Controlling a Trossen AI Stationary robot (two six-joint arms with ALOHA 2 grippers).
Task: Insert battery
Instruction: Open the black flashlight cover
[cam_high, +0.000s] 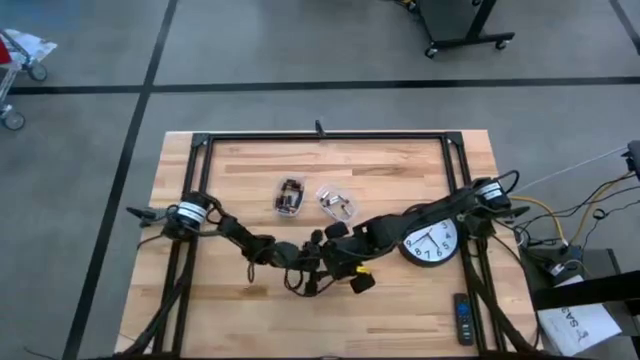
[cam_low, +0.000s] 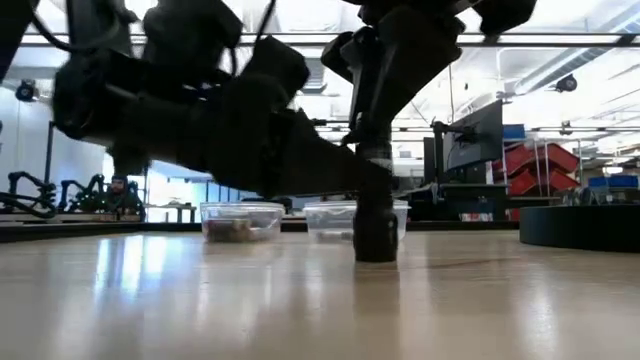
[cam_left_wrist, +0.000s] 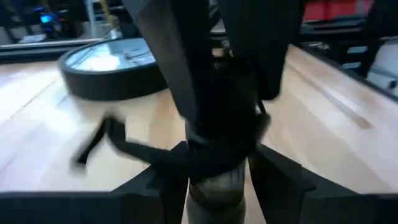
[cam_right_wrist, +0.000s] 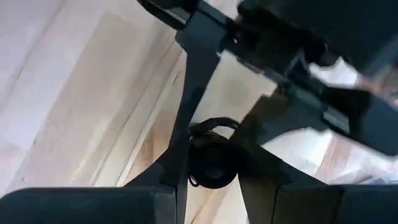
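Observation:
A dark upright cylinder (cam_low: 376, 235), like a torch body, stands on its lower end on the wooden table (cam_high: 240, 300), near the middle front. My left gripper (cam_left_wrist: 214, 186) reaches it from the table's left and is shut on it. My right gripper (cam_right_wrist: 211, 171) comes down from above and is shut around its round top end (cam_right_wrist: 211, 163). In the high view both grippers meet at one spot (cam_high: 325, 268) and hide the cylinder. No battery shows outside the clear tubs. My left gripper pinches the cylinder's body (cam_left_wrist: 214, 190) between its two fingers, coming in about level from the table's left and lying across it. The cylinder stands upright with its lower end (cam_low: 376, 255) on the table. My right gripper has its two fingers (cam_right_wrist: 177, 155) on either side of the cylinder's round top end, pointing down from above. Its fingers (cam_left_wrist: 180, 74) run down along the upper part of the cylinder, above my left fingers.
Two clear plastic tubs (cam_high: 290, 197) (cam_high: 337, 203) with small parts stand behind the grippers. A black-rimmed wall clock (cam_high: 432, 240) lies face up at the right, under the right arm. A remote control (cam_high: 463, 318) lies at the front right. Bare wood shows at the front left.

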